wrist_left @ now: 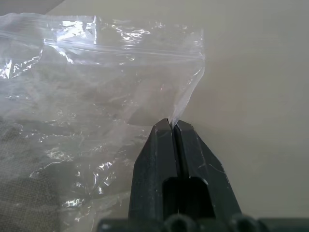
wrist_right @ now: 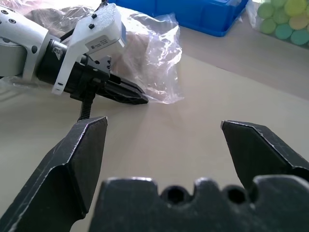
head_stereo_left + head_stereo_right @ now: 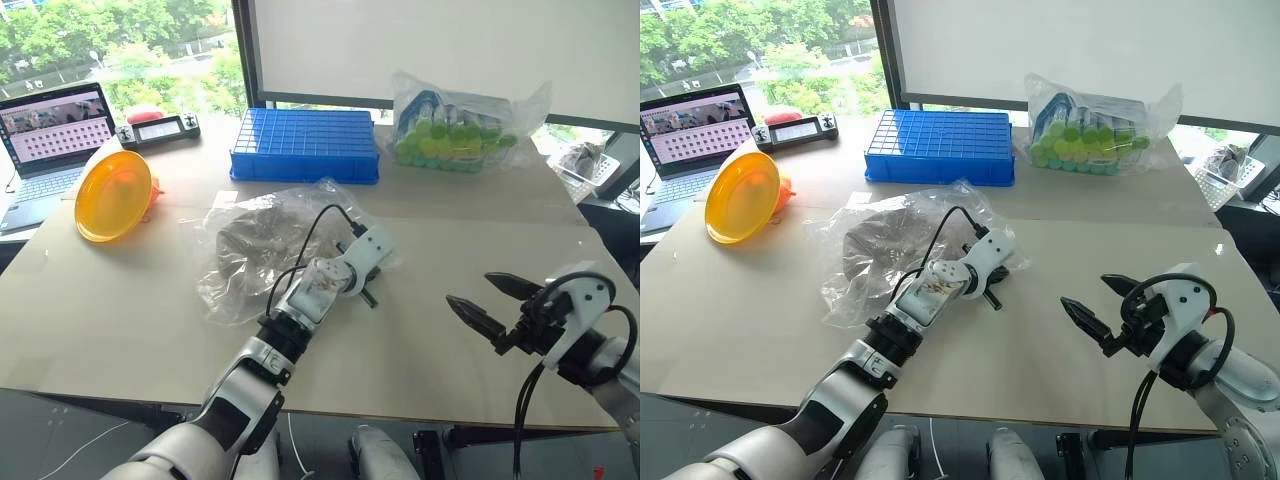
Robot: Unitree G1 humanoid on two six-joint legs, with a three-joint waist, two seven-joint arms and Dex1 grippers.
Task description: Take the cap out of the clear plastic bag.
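1. Far L of table (image 3: 420, 330): laptop (image 3: 45, 135), yellow-orange funnel (image 3: 112, 195) tipped on edge. Not task items.
2. Centre-L: clear plastic bag (image 3: 260, 250) lying flat, crinkled; cap (image 3: 255, 238) inside it, beige-tan, crown bunched toward bag's L half. Zip edge on the bag's R side, per L wrist view.
3. Centre: left gripper (image 3: 368, 282) pressed together on a thin corner of film at bag's R edge. Pinching film only, no fabric.
4. Behind: blue crate (image 3: 305, 145), then bag of green-topped items (image 3: 455, 125).
5. R: right gripper (image 3: 482, 300) spread wide, off the table, well apart from bag.
6. Risks, my read: thin film could slip or tear out of the pinch if pulled hard; whole bag may drag w/ cap inside, since nothing anchors it; mouth may be zipped, so R claw can't reach cap.
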